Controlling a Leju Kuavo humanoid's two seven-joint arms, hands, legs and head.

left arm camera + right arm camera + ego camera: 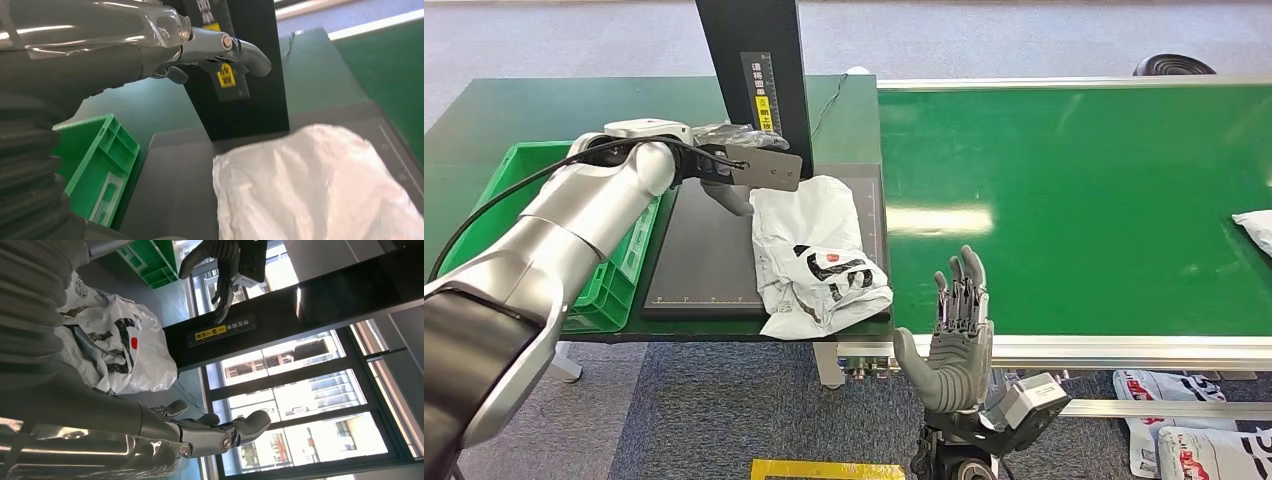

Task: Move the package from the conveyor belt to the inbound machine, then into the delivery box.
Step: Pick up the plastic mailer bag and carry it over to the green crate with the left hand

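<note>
Your right hand (954,335) is raised near the belt (1074,200), fingers spread, holding nothing. Your left hand (724,165), also empty, hovers over one package (819,260) on the scanner (709,250) beside one green box (614,270).

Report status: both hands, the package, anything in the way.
Left hand open, above the scanner plate beside the package. Right hand open, raised at the conveyor belt edge. Package lies on inbound machine. Green delivery box left, nothing blocking.
</note>
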